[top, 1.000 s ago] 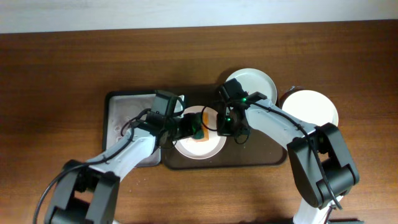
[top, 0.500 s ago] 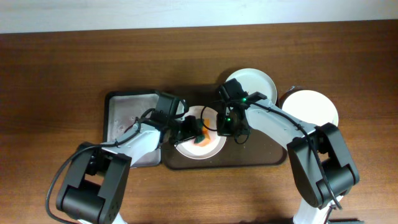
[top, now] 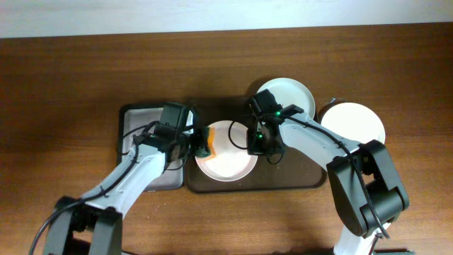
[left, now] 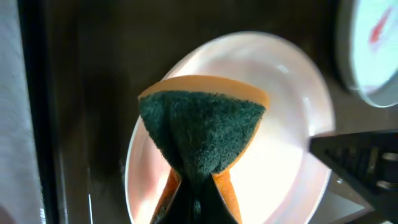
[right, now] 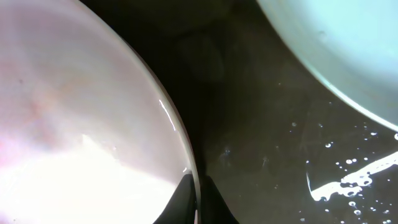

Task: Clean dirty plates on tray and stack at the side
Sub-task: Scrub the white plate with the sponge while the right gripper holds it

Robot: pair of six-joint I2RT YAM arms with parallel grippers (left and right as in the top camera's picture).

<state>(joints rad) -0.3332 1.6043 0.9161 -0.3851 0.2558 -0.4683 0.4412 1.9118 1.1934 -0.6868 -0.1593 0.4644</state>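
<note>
Green sponge pinched in left tool; right tool nips the plate rim (clear only from its wrist).

Centre of frame: brown tray, white plate lying on it. At plate's left edge: left gripper, clamped on green-orange sponge. At plate's right rim: right gripper, closed. Upper right: mint plate over tray's top edge. Right, just beside tray: second white plate. Left: grey tray.
</note>
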